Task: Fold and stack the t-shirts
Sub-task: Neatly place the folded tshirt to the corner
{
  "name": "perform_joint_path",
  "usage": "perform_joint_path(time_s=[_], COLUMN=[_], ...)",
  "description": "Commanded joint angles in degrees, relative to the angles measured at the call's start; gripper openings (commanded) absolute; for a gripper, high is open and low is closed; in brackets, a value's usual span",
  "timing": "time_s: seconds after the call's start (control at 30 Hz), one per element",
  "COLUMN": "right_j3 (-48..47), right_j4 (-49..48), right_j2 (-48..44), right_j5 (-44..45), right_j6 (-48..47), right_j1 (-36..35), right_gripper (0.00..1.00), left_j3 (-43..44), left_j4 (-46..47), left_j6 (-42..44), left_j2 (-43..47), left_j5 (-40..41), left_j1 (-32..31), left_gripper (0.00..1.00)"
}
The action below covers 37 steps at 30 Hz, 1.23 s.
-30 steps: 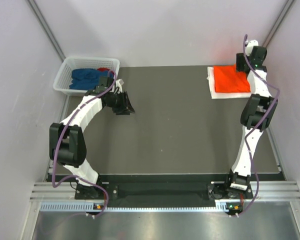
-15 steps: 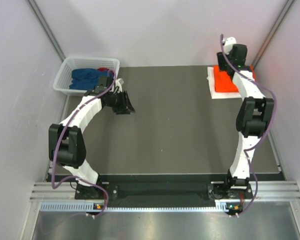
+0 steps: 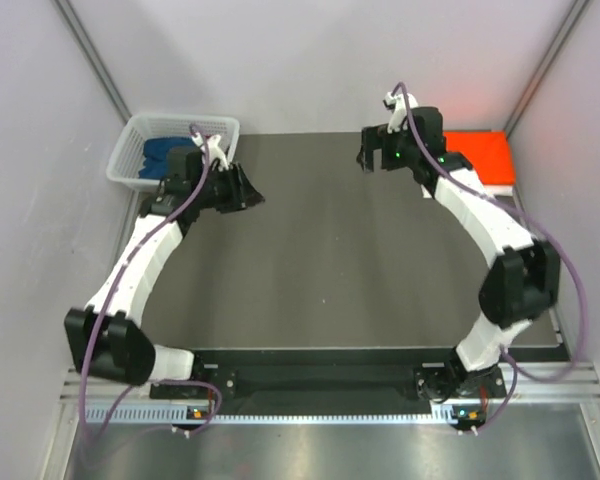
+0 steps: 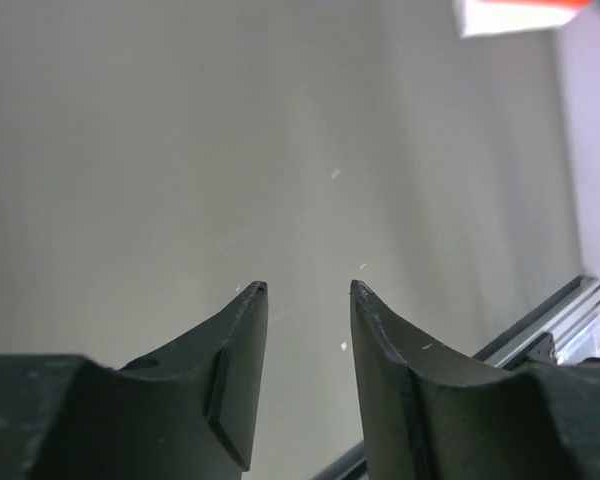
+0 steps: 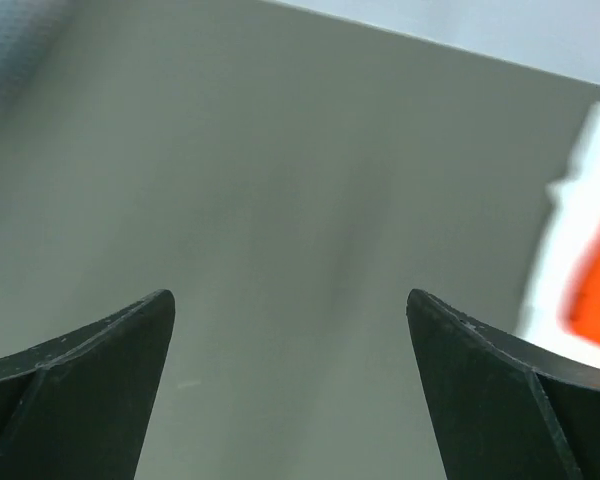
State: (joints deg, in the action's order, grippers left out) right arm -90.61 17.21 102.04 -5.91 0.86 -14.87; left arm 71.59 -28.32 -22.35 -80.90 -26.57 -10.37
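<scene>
Nearest, the dark desk [image 3: 330, 280], with nothing lying on its middle part. Further up on the left side, the left gripper [image 4: 305, 290], held above the desk just in front of the basket [image 3: 130, 150]: fingers set narrow, only a small gap between them and nothing in it. Hard to make out in the top view, being a dark shape against the dark desk. At about the same depth on the other side, the right gripper [image 5: 290, 300], spread wide and empty, over the far middle of the desk. Only its two fingertips visible at the bottom corners of the right wrist view, the rest cut off. At the far left corner, the white basket, partly covered by the left arm, with a crumpled blue t-shirt [image 3: 160, 152] inside; cannot tell about anything deeper in it. At the far right corner, a folded orange t-shirt [image 3: 480, 155] lying on a white cloth [image 4: 500, 18], seen only as a thin edge. Near left part of this stack hidden behind the right arm. Blurred in the right wrist view and cut by the frame in the left wrist view.
</scene>
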Motion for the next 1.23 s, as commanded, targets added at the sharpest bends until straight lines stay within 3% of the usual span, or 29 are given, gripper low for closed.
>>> perform_joint_path(time_s=[0.0, 0.03, 0.2, 0.33, 0.57, 0.8, 1.2], right_j3=[5.0, 6.3, 17.2, 24.9, 33.0, 33.8, 33.0], right_j4=[1.4, 2.0, 4.9, 5.6, 1.8, 1.5, 1.6], right_j2=[-15.5, -17.6, -30.0, -37.2, -48.9, -49.7, -50.3], right_j5=[-5.3, -6.2, -12.4, -15.2, -11.5, -10.2, -9.8], right_j6=[11.2, 12.6, 19.8, 21.9, 24.5, 24.8, 24.0], right_j1=[-3.4, -4.1, -7.0, -7.3, -7.3, -7.3, -7.3], right_gripper=[1.00, 1.00, 1.00, 1.00, 1.00, 1.00, 1.00], left_j3=[-0.7, -1.1, -6.9, -12.0, -16.0, -16.1, -15.3], left_j4=[7.8, 8.7, 11.9, 13.6, 15.2, 16.2, 14.6], left_j6=[0.8, 0.1, -2.0, -3.1, -4.5, -7.7, -6.2], left_j2=[8.7, 10.0, 18.3, 24.5, 29.6, 29.1, 29.2], left_j5=[-1.6, -1.9, -3.6, -4.7, -5.9, -9.3, -8.9], left_j1=[0.3, 0.3, 0.3, 0.3, 0.3, 0.3, 0.3], left_gripper=[0.45, 0.47, 0.99, 0.99, 0.99, 0.99, 0.99])
